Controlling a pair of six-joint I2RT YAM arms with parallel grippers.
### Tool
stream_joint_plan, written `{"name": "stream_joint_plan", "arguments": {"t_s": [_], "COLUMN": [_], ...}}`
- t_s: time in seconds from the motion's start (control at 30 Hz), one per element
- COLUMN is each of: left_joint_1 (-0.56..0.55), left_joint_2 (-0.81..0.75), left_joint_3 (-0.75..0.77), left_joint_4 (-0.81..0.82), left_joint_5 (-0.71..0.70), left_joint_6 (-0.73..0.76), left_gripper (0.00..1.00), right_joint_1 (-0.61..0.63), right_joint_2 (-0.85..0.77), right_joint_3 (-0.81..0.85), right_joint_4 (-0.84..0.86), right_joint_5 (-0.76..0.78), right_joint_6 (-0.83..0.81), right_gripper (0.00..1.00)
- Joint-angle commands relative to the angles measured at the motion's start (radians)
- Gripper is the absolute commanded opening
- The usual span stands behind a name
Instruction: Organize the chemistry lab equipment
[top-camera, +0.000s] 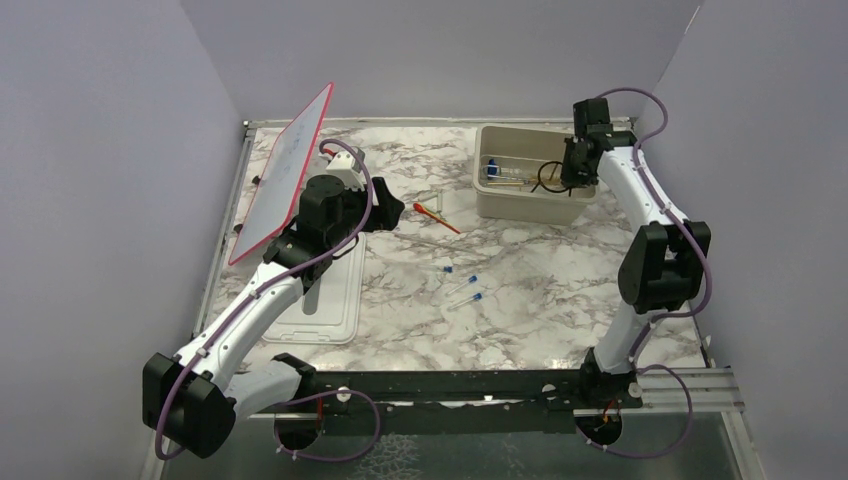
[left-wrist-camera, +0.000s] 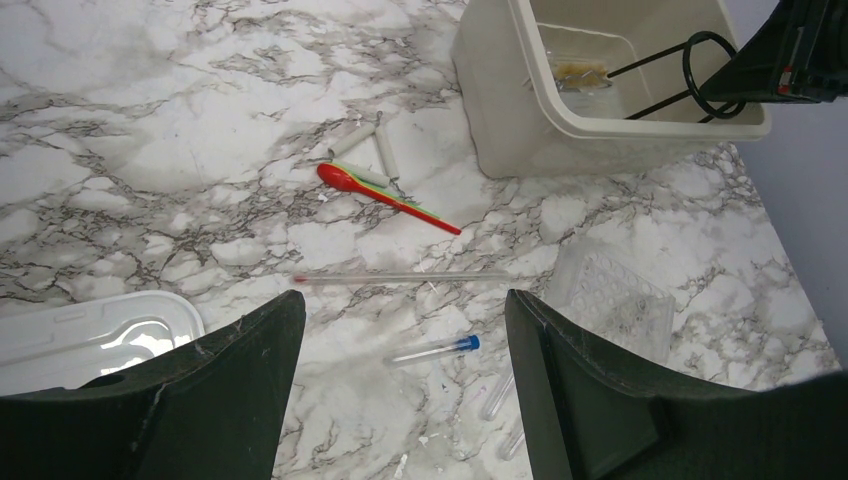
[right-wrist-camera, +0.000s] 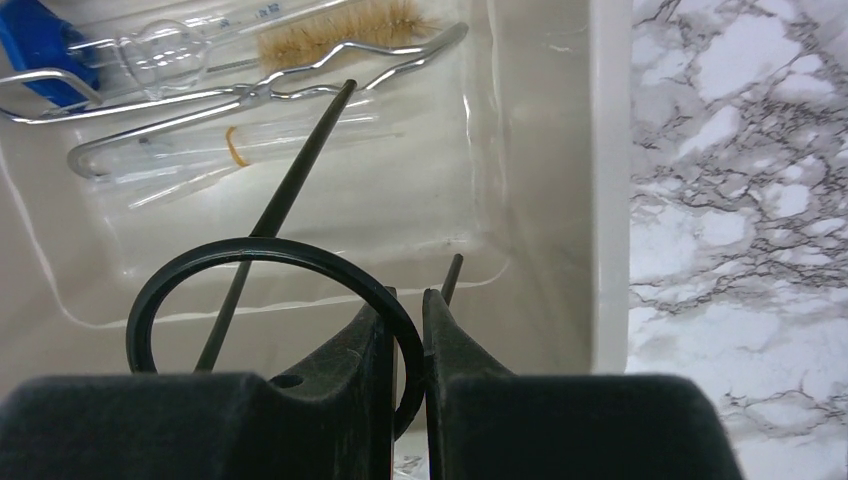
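Observation:
My right gripper (right-wrist-camera: 408, 300) is shut on the black wire ring with legs (right-wrist-camera: 180, 275) and holds it inside the beige tub (top-camera: 530, 205); its legs point down at the tub floor. Silvery wire tongs (right-wrist-camera: 300, 85), a brush, glass pieces and a small blue piece (right-wrist-camera: 35, 45) lie in the tub. My left gripper (left-wrist-camera: 400, 330) is open and empty above the marble. Below it lies a blue-capped tube (left-wrist-camera: 435, 348). The orange-red stick (left-wrist-camera: 385, 195) lies farther off, toward the tub. Blue-capped tubes (top-camera: 468, 297) lie mid-table in the top view.
A long clear rod (left-wrist-camera: 400, 277) lies across the marble and a clear well plate (left-wrist-camera: 615, 300) sits to its right. The slotted white lid (top-camera: 325, 295) lies under my left arm. The red-framed white board (top-camera: 285, 170) leans at the left wall.

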Motion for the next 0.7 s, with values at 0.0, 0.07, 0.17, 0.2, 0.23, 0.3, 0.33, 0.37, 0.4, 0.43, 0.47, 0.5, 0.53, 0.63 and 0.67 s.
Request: {"name": "stream_joint_plan", "arguments": {"t_s": [0.0, 0.07, 0.17, 0.2, 0.23, 0.3, 0.33, 0.37, 0.4, 0.43, 0.47, 0.5, 0.53, 0.63, 0.67], "left_joint_1": [0.002, 0.002, 0.002, 0.002, 0.002, 0.002, 0.002, 0.002, 0.002, 0.002, 0.002, 0.002, 0.002, 0.002, 0.002], "left_joint_2": [-0.001, 0.001, 0.003, 0.003, 0.005, 0.005, 0.007, 0.007, 0.008, 0.009, 0.011, 0.012, 0.014, 0.020, 0.021], "left_joint_3": [-0.003, -0.003, -0.002, -0.001, 0.000, 0.000, -0.001, 0.000, 0.000, 0.001, 0.000, 0.002, 0.003, 0.011, 0.012], "left_joint_4": [0.028, 0.026, 0.027, 0.026, 0.026, 0.027, 0.027, 0.026, 0.027, 0.025, 0.025, 0.025, 0.024, 0.018, 0.016], "left_joint_5": [0.001, 0.001, 0.001, 0.001, 0.002, 0.000, -0.001, -0.001, -0.001, -0.001, -0.001, -0.002, -0.001, -0.003, -0.006], "left_joint_6": [0.003, 0.004, 0.004, 0.002, 0.003, 0.004, 0.003, 0.004, 0.002, 0.004, 0.003, 0.003, 0.002, 0.008, 0.009], "left_gripper": [0.76, 0.76, 0.76, 0.76, 0.76, 0.76, 0.76, 0.76, 0.76, 0.76, 0.76, 0.76, 0.76, 0.76, 0.76], "right_joint_1": [-0.025, -0.029, -0.033, -0.034, -0.033, -0.034, -0.033, -0.032, -0.033, -0.034, -0.033, -0.033, -0.033, -0.034, -0.032], "right_joint_2": [0.043, 0.053, 0.080, 0.088, 0.095, 0.093, 0.089, 0.083, 0.074, 0.065, 0.051, 0.039, 0.026, -0.013, -0.026], "right_joint_3": [-0.014, -0.019, 0.000, 0.007, 0.016, 0.024, 0.028, 0.031, 0.037, 0.041, 0.045, 0.048, 0.053, 0.076, 0.085], "right_joint_4": [0.032, 0.048, 0.050, 0.047, 0.042, 0.042, 0.041, 0.039, 0.038, 0.037, 0.037, 0.037, 0.037, 0.024, 0.020], "right_joint_5": [-0.040, -0.041, -0.046, -0.042, -0.041, -0.038, -0.037, -0.037, -0.038, -0.038, -0.038, -0.038, -0.038, -0.056, -0.063], "right_joint_6": [0.030, 0.023, 0.013, 0.011, 0.011, 0.013, 0.013, 0.014, 0.014, 0.014, 0.013, 0.011, 0.008, -0.003, -0.008], "right_gripper": [0.09, 0.12, 0.16, 0.19, 0.22, 0.33, 0.38, 0.43, 0.46, 0.49, 0.51, 0.53, 0.54, 0.55, 0.56]}}
